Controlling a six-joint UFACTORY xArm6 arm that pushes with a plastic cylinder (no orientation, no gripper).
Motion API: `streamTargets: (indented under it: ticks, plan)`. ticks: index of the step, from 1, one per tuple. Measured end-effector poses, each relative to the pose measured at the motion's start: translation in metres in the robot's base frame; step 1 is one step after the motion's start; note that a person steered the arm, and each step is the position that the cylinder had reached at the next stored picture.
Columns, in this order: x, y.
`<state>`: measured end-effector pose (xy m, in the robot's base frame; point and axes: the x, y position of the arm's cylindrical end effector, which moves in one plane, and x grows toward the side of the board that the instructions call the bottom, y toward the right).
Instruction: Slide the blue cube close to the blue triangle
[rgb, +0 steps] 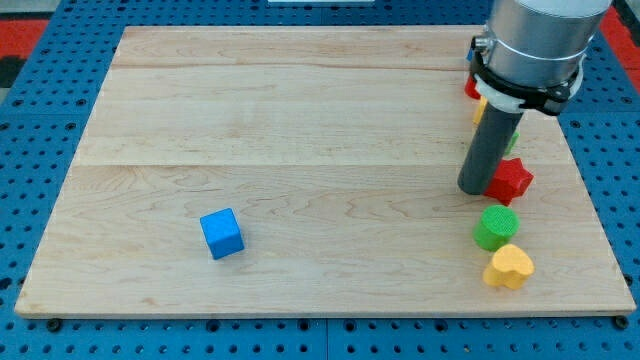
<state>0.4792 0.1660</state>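
The blue cube (222, 233) lies on the wooden board (300, 120) toward the view's lower left. No blue triangle shows; it may be hidden behind the arm. My tip (474, 188) rests on the board at the view's right, far from the blue cube and just left of a red star-shaped block (513, 178).
A green round block (495, 226) and a yellow heart-shaped block (509, 266) lie below the red star. A red block (470, 87) and a yellow block (479, 111) peek out behind the arm, with a sliver of green (513, 143) beside the rod.
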Motion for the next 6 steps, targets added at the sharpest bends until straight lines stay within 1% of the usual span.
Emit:
streamTargets:
  ticks: [1, 2, 3, 4, 6]
  plan:
    - [0.019, -0.080]
    - [0.071, -0.129]
    - [0.116, -0.195]
    - [0.100, -0.265]
    - [0.013, -0.290]
